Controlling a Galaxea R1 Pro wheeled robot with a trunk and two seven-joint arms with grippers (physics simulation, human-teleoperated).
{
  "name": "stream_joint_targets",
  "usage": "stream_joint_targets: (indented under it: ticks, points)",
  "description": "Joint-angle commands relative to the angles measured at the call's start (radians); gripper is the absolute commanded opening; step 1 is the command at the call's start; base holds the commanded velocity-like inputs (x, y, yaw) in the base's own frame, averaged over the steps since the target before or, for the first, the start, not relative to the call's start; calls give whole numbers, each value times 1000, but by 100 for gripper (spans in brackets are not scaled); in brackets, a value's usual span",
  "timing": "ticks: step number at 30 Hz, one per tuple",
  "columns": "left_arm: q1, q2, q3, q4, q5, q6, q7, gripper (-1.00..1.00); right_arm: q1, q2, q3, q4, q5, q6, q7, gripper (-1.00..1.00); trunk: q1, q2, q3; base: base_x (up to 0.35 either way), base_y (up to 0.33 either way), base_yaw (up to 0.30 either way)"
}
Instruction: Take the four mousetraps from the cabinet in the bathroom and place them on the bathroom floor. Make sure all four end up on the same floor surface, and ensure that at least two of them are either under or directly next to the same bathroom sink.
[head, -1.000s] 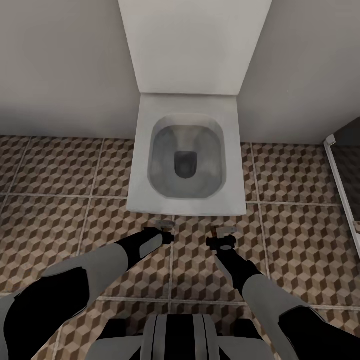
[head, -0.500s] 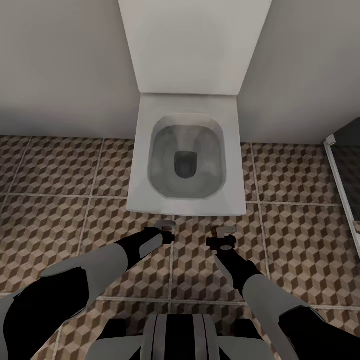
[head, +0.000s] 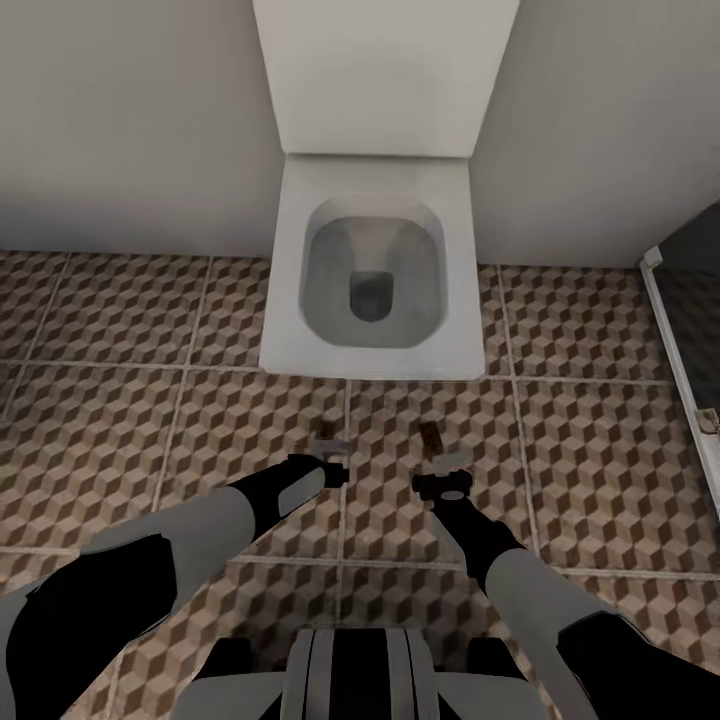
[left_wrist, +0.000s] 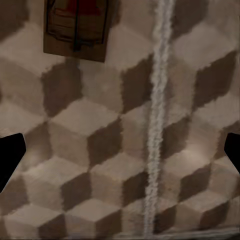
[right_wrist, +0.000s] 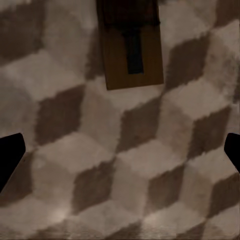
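Two mousetraps lie flat on the patterned bathroom floor in front of the toilet. One mousetrap rests just ahead of my right gripper, which is open and empty. The other mousetrap lies just ahead of my left gripper, beside a grout line; that gripper is open and empty too. Both grippers hover low over the tiles, apart from the traps. The cabinet and the sink are out of view.
A white squarish toilet with its lid up stands against the pale wall straight ahead. A dark glass shower panel with a white frame runs along the right. Tiled floor spreads to the left and right of the toilet.
The whole picture has shifted: the camera has drawn back from the toilet. Both mousetraps now show on the tiles ahead of the fingertips. The grippers keep the same pose.
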Motion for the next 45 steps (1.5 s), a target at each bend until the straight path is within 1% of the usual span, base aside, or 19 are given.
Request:
stream_joint_targets:
  ticks: [1,27,32,39,45]
  points:
    - [-1,1,-6,-2,6,1,6,100,0,-1,8,-2,-10,5,-8,100,-1,0,0,-327,0,0]
    - [-1,2,-6,-2,7,1,6,100,0,-1,9,-2,-10,5,-8,100,-1,0,0,-331,0,0]
    - [-1,2,-6,-3,6,3,5,100,0,-1,9,-2,-10,5,-8,100,-1,0,0,-138,0,0]
    - [-1,3,-6,-12,7,5,11,100,0,-2,9,-2,-10,5,-7,100,-1,0,0,-30,0,0]
    - [-1,12,-8,-15,7,10,12,100,0,-2,9,-2,-10,5,-6,100,-1,0,0,-6,0,0]
